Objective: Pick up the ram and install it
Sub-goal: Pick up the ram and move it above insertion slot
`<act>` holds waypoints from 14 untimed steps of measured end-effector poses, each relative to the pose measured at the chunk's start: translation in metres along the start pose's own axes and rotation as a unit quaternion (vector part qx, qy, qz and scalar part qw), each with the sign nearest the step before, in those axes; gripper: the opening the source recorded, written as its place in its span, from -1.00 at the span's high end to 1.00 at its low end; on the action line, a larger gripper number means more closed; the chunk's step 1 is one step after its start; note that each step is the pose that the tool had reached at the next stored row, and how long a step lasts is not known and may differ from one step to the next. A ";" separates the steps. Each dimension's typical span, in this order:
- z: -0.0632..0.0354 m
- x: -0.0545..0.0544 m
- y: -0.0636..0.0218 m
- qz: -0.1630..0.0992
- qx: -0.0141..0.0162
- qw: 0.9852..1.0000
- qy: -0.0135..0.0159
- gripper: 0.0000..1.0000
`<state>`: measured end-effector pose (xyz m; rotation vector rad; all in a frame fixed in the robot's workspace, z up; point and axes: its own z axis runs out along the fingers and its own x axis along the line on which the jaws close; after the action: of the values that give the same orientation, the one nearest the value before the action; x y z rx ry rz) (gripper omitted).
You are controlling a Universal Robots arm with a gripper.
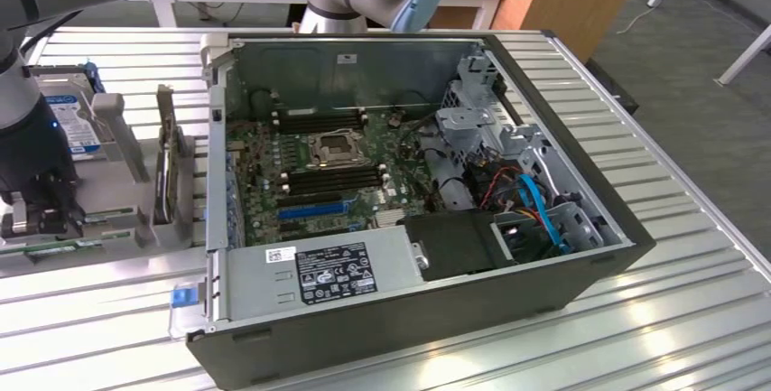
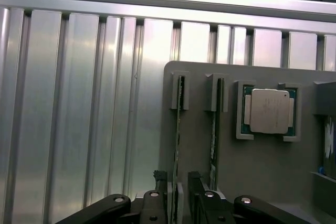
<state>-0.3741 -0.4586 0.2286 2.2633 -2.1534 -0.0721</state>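
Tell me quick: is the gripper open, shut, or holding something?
Gripper: open, with one finger on each side of the ram that stands on edge in the grey holder; nothing gripped.

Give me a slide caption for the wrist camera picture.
Open end effector straddling one ram stick standing in a gray holder, beside a processor.

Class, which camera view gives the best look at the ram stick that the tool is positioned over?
The wrist view: the ram stands on edge in its grey holder, running lengthwise between the fingers of the open tool. In the exterior view the ram appears as a thin green strip below the tool.
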 end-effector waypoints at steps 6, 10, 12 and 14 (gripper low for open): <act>0.0036 0.000 -0.0002 0.000 0.000 1.000 0.000 0.41; 0.0059 0.000 -0.0003 0.000 0.000 1.000 0.000 0.41; 0.0070 0.000 -0.0003 0.000 0.000 1.000 0.000 0.41; 0.0082 0.000 -0.0004 0.000 0.000 1.000 0.000 0.41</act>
<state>-0.3740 -0.4586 0.2204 2.2634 -2.1534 -0.0721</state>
